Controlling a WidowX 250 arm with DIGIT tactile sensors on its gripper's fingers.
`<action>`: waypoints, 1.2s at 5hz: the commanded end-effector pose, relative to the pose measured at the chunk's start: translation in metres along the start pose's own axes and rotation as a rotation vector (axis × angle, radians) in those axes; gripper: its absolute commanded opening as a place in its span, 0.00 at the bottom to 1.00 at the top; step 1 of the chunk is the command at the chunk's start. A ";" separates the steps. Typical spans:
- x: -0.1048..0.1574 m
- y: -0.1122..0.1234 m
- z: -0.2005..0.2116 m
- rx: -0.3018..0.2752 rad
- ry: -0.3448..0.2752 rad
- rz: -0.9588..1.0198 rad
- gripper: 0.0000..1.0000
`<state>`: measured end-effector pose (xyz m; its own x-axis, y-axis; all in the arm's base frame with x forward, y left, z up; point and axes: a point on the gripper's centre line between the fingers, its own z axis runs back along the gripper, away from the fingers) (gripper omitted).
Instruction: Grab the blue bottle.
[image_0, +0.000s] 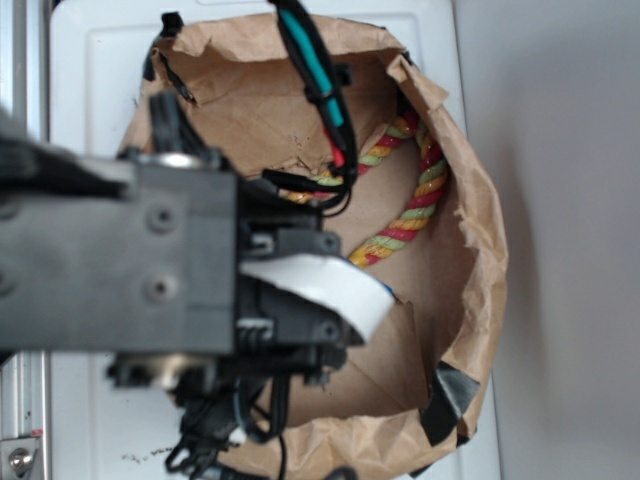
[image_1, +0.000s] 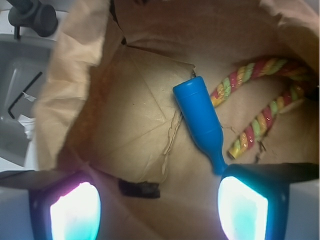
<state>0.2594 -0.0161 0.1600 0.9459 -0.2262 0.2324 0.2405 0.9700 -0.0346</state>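
Bright-blue bottle, brown paper bag, rope (red-yellow-green twisted).

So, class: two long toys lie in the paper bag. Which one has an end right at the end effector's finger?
The blue bottle: its narrow neck reaches the right finger. The red-yellow-green rope lies farther off, curled beside the bottle.

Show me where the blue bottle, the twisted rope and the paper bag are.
blue bottle (image_1: 199, 117), wrist view, middle of its body.
twisted rope (image_1: 260, 122), wrist view, on the lower strand.
paper bag (image_0: 480, 250), exterior view, on its right wall.
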 end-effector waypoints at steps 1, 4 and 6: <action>0.007 0.046 -0.027 0.034 0.015 0.036 1.00; 0.051 0.064 -0.065 -0.043 -0.013 -0.095 1.00; 0.094 0.056 -0.105 -0.057 0.002 -0.169 1.00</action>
<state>0.3703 0.0209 0.0529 0.9229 -0.3491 0.1626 0.3674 0.9246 -0.1001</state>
